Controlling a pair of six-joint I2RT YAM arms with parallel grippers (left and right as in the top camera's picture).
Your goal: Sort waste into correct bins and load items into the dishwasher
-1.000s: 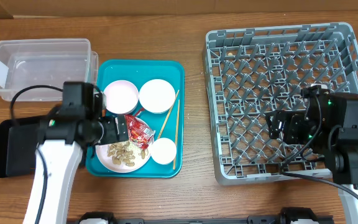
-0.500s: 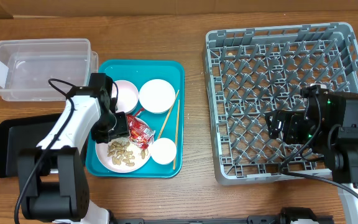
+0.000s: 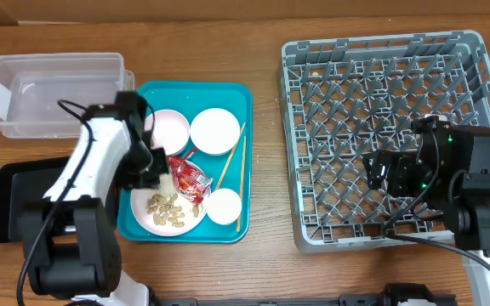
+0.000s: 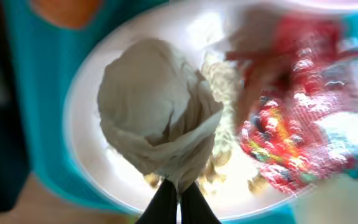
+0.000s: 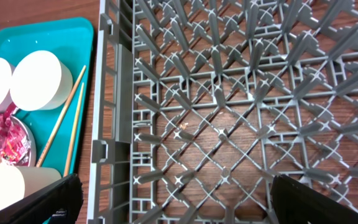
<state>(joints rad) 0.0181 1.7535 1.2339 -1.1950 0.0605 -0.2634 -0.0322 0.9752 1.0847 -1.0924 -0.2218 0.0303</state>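
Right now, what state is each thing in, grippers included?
left gripper, shut on the white scrap
right gripper, open
dish rack, holds no dishes
clear tub, empty
red wrapper, crumpled, on the plate
plate, holds nut pieces
chopsticks, lying flat in the teal tray

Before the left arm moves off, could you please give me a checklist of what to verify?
1. White scrap pinched in left gripper: ok.
2. Scrap lifted clear of the plate: cannot tell, the view is blurred.
3. Red wrapper outside the grip: ok.
4. Clear tub uncovered: ok.
5. Right gripper open, over the dish rack: ok.
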